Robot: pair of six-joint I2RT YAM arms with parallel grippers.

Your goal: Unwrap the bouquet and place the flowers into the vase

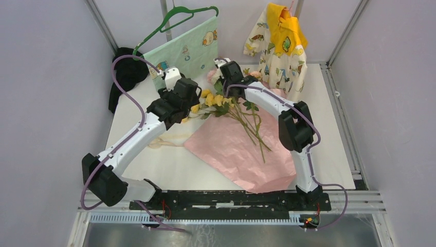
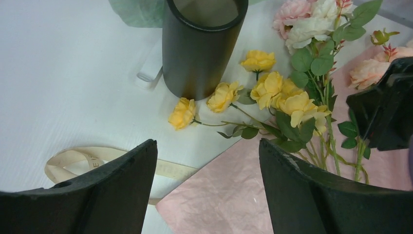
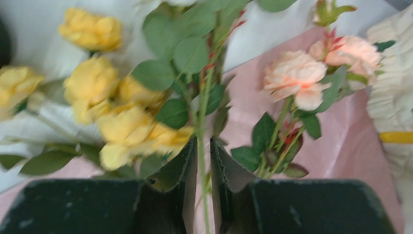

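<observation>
The flowers lie loose on the pink paper, which is spread flat on the worktop with the ribbon undone beside it. The unwrapping looks done, but the black vase, upright just beside the yellow heads, holds no stems yet. The right gripper hovers with its fingers nearly together above the green stems, not yet around one, and the left gripper is spread wide and empty near the vase. There's bare worktop front and right, while hanging clothes crowd the back edge.

Left tool wide, right tool (seemingly) narrow
</observation>
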